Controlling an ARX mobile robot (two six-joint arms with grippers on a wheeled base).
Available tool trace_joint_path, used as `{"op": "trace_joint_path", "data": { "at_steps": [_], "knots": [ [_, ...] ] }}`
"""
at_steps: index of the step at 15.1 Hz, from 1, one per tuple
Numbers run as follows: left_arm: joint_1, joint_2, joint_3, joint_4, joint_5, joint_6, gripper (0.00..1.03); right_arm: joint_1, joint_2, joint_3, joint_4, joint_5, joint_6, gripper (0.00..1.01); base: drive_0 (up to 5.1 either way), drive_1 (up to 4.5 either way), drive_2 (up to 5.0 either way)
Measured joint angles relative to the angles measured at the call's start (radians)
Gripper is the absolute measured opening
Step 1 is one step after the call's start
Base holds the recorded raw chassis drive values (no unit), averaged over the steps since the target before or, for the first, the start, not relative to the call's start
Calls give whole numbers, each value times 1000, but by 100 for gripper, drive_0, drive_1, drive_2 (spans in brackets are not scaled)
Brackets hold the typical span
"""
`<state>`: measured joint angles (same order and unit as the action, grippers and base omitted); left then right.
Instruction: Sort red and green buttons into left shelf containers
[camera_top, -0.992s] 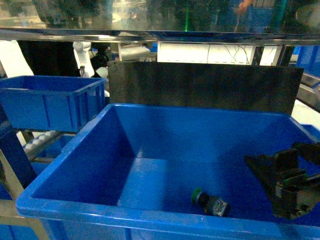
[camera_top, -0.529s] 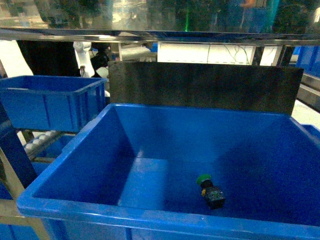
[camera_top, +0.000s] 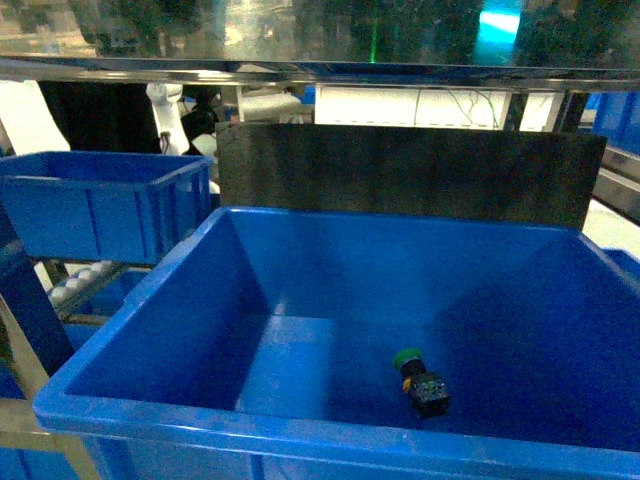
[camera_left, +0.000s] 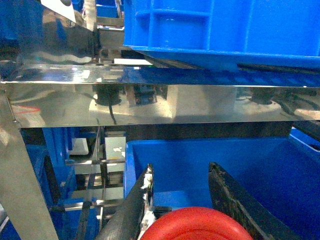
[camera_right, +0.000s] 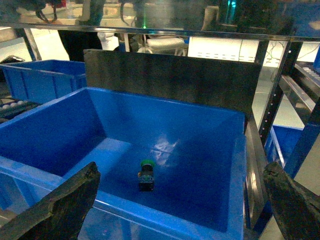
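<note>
The green button (camera_top: 418, 380) lies on the floor of the big blue container (camera_top: 140, 330) in front of me, its cap toward the back wall. Neither gripper shows in the head view. In the right wrist view the same green button (camera_right: 146, 175) sits low in that container (camera_right: 45, 130), and my right gripper (camera_right: 181, 172) hangs open and pulled back above the container's near rim, nothing between its fingers. My left gripper (camera_left: 181, 170) is shut on the red button (camera_left: 196, 227), whose cap fills the gap at the bottom edge, facing the same blue container (camera_left: 235, 165) under a steel shelf.
A second blue bin (camera_top: 100, 200) stands at the left on roller rails. A dark panel (camera_top: 410, 175) backs the big container. A steel shelf (camera_left: 125, 100) crosses the left wrist view, with a blue bin (camera_left: 220, 25) on top. Shelf uprights (camera_right: 280, 100) stand to the right.
The right gripper has withdrawn out of the head view from the container's right side. The green button shifted slightly and turned its cap toward the back, then lay still.
</note>
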<state>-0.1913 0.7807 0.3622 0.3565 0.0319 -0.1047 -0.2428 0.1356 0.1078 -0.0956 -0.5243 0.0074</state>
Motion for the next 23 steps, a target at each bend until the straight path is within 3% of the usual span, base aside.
{"op": "trace_joint_path", "data": {
  "at_steps": [5, 9, 13, 18, 21, 23],
  "knots": [
    [-26, 58, -13, 41, 19, -20, 29, 0, 0, 0, 1, 0, 0, 98, 0, 0, 0],
    [-127, 216, -72, 149, 2, 26, 29, 0, 0, 0, 1, 0, -1, 98, 0, 0, 0],
    [-219, 343, -77, 238, -31, 40, 28, 0, 0, 0, 1, 0, -1, 98, 0, 0, 0],
    [-292, 650, -24, 451, -86, 68, 28, 0, 0, 0, 1, 0, 0, 98, 0, 0, 0],
    [-296, 860, 48, 558, -115, 59, 28, 0, 0, 0, 1, 0, 0, 98, 0, 0, 0],
    [-303, 950, 87, 566, -128, 46, 28, 0, 0, 0, 1, 0, -1, 98, 0, 0, 0]
  ]
}}
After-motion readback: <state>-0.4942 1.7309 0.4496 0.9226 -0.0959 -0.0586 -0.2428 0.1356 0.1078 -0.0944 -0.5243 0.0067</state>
